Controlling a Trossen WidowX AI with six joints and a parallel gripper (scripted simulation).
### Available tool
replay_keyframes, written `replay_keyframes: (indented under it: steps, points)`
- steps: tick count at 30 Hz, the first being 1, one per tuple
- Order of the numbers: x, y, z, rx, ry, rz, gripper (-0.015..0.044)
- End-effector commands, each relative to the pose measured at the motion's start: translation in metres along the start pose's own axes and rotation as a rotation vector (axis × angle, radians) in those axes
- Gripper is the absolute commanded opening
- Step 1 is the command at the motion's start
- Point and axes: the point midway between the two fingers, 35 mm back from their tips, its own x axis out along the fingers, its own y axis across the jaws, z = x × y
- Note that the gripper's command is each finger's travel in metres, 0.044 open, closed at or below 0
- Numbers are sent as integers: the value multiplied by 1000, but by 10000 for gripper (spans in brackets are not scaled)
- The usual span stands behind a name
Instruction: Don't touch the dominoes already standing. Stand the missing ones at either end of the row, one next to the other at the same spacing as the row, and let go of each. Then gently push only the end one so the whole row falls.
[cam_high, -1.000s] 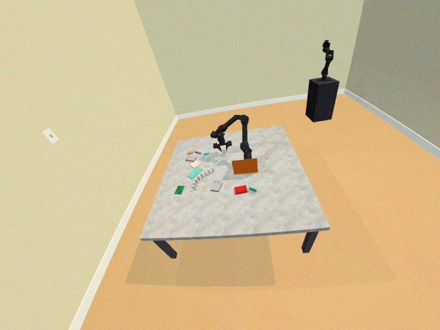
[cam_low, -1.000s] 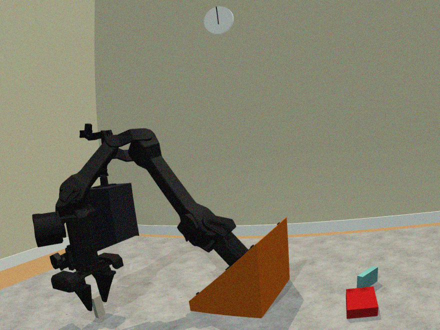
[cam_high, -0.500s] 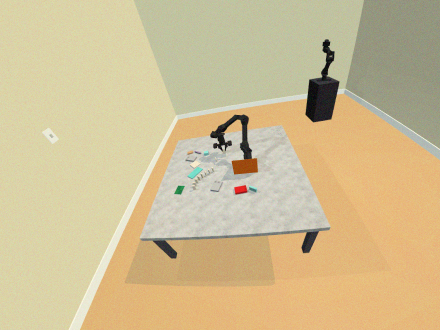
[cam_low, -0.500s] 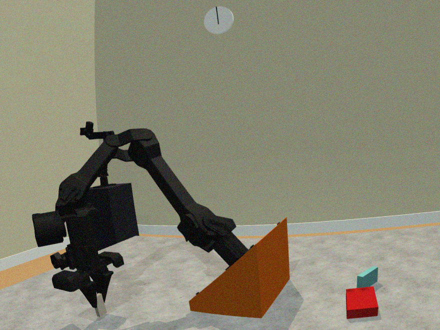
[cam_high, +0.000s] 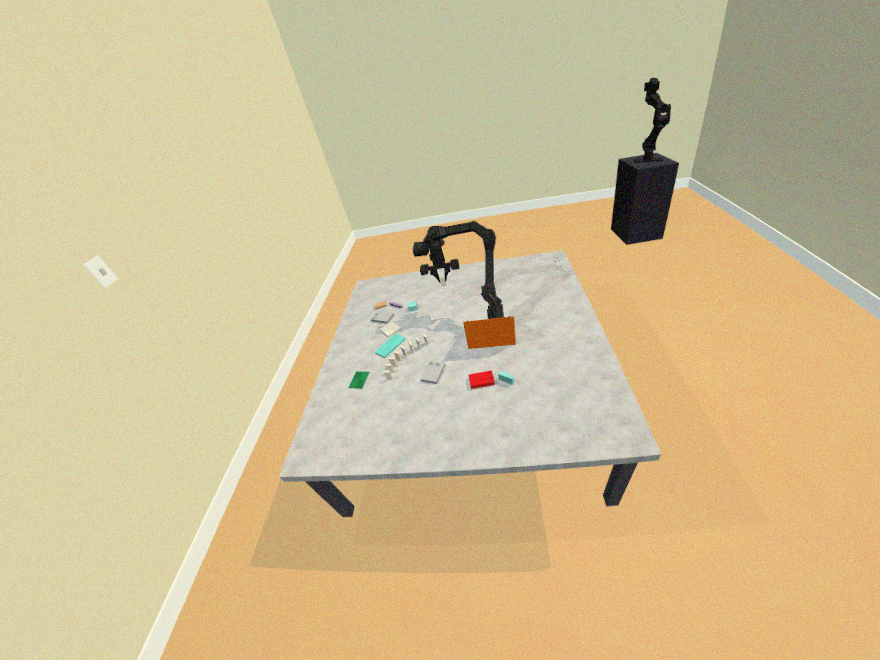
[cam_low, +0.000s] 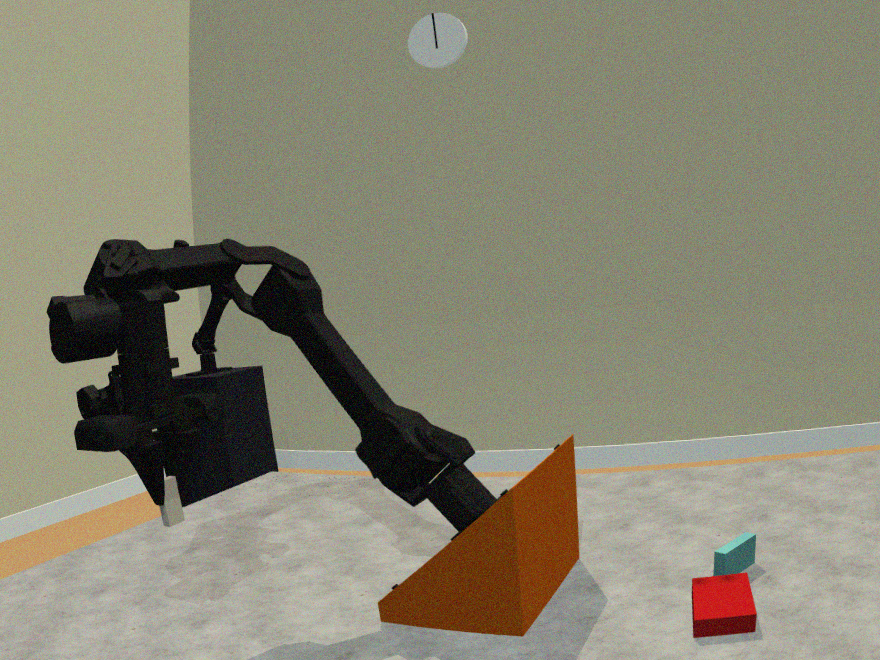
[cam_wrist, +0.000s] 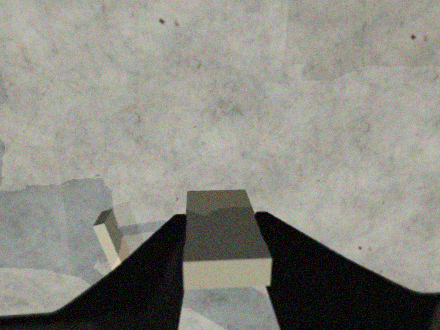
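My gripper (cam_high: 442, 277) (cam_low: 167, 485) (cam_wrist: 220, 224) is shut on a cream domino (cam_high: 442, 282) (cam_low: 172, 507) (cam_wrist: 227, 272). It holds the domino upright above the table (cam_high: 469, 433) (cam_low: 305, 568), on the far side in the top view. Another loose domino (cam_high: 434, 319) (cam_wrist: 109, 240) stands apart between the held one and the row. It is partly hidden by a finger in the wrist view. Several standing dominoes (cam_high: 396, 355) form a slightly curved row in the top view. The row is outside the other two views.
A turquoise slab (cam_high: 390, 345) lies close beside the row. Two grey plates (cam_high: 432, 372) (cam_high: 382, 317), a green plate (cam_high: 358, 380) and a cream tile (cam_high: 389, 329) lie around it. An orange wedge (cam_high: 489, 332) (cam_low: 547, 525) stands by the arm base, with a red box (cam_high: 481, 379) (cam_low: 722, 596) beyond.
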Motion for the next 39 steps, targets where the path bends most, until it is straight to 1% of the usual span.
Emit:
replay_keyframes:
  steps: [1, 7, 13, 20, 22, 30, 39]
  points:
    - [-5, 5, -6, -82, -2, 1, 107]
    - [-5, 58, -93, -900, 22, 38, 107]
    - [-6, 76, -160, -1458, 19, 40, 107]
    - [-6, 77, -232, -2044, 7, 17, 107]
    - [-6, 76, -238, -2098, 5, 13, 107]
    - [-5, 77, -238, -2098, 5, 13, 107]
    - [39, 83, -241, -2098, 5, 18, 107]
